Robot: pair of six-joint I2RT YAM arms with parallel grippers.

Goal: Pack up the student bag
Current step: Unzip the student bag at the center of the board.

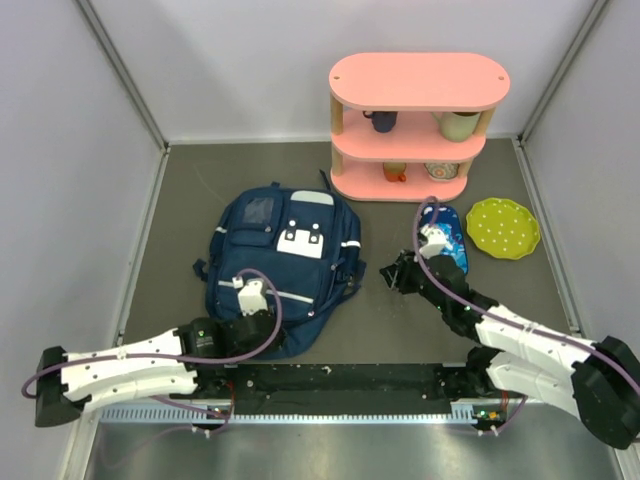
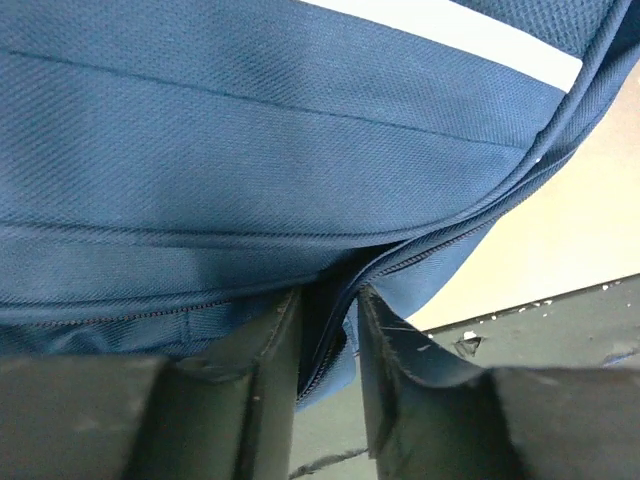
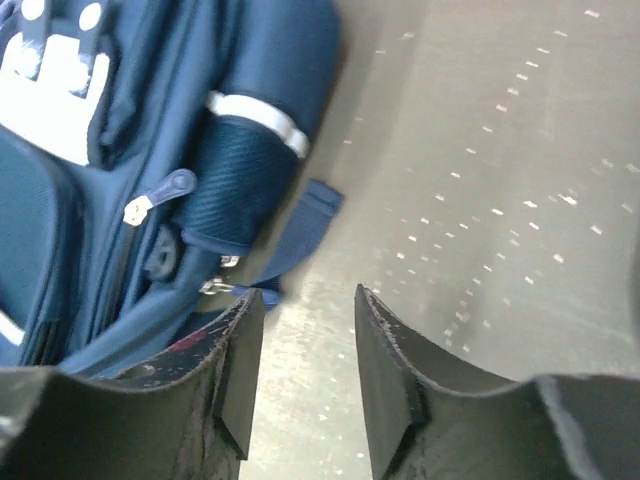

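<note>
I had the left gripper (image 2: 328,300) pinched in narrow on the student bag (image 1: 278,265). In the left wrist view a fold of the navy fabric with its zip seam (image 2: 425,240) ran up between the two fingers (image 2: 275,350), and the rest of the bag filled everything ahead of and above them, with a white stripe (image 2: 470,30) crossing the far top corner. Off to the right of those fingers a strip of bare table (image 2: 590,220) showed. From overhead that gripper sat at the bag's near edge, the bag lying flat and stretching away in front of it. The right gripper (image 3: 308,300) stood with its jaws apart and nothing between them, only tabletop below the gap. The bag lay just to its left, side-on, with a mesh pocket (image 3: 235,190) under a white band (image 3: 255,112) and a loose strap (image 3: 305,220) trailing toward the left finger (image 3: 235,370); I couldn't tell whether that finger touched the fabric. Beyond the right gripper and a little to its right lay a blue pencil case (image 1: 455,250), then a green plate (image 1: 502,228) further right, and well ahead of both grippers stood a pink shelf (image 1: 420,85) with cups (image 1: 380,120) on its tiers
</note>
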